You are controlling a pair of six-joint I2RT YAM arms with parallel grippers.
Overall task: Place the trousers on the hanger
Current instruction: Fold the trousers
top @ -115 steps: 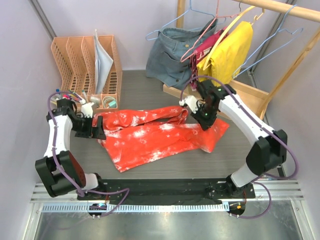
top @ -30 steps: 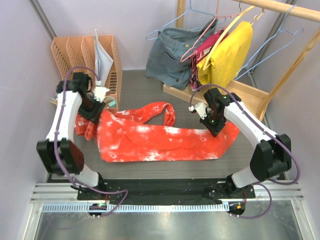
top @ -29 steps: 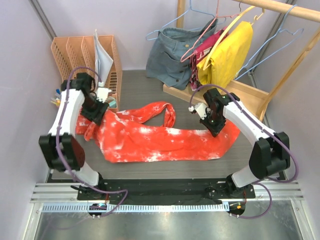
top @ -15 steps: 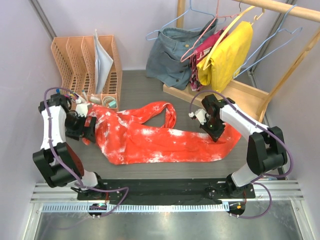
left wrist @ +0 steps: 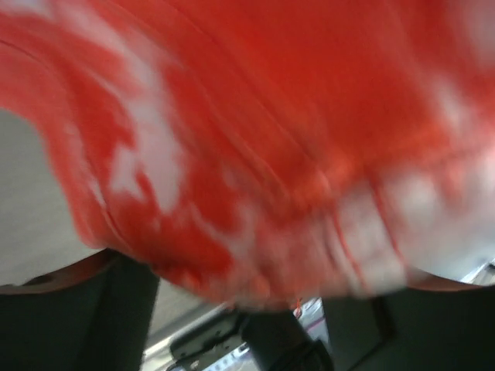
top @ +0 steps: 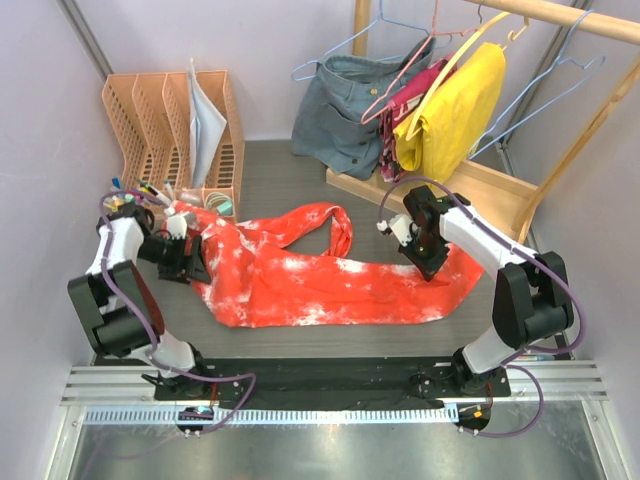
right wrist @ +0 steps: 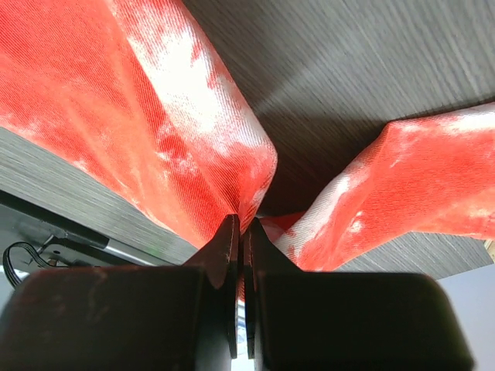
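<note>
Trousers [top: 320, 275] stay clenched in the right pincer, left pincer [top: 190, 262] having drawn slightly nearer, right pincer [top: 428, 262] unmoved.

Red-orange trousers [top: 320, 280] splotched with white lie spread flat across the dark table, one leg looping back. A light-blue wire hanger [top: 545, 82] hangs on the rail above.

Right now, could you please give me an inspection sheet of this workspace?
Surface: dark wood-grain table.
Job's things: trousers spread flat across the table; light-blue hanger on the rail.
Clutter: orange file rack; denim garment and yellow garment hanging.
Grippers: left tool at the trousers' left end, grip unclear; right tool shut on a fold.
Cables: purple cable along each arm.
Surroundings: wooden rail, pale walls.
</note>
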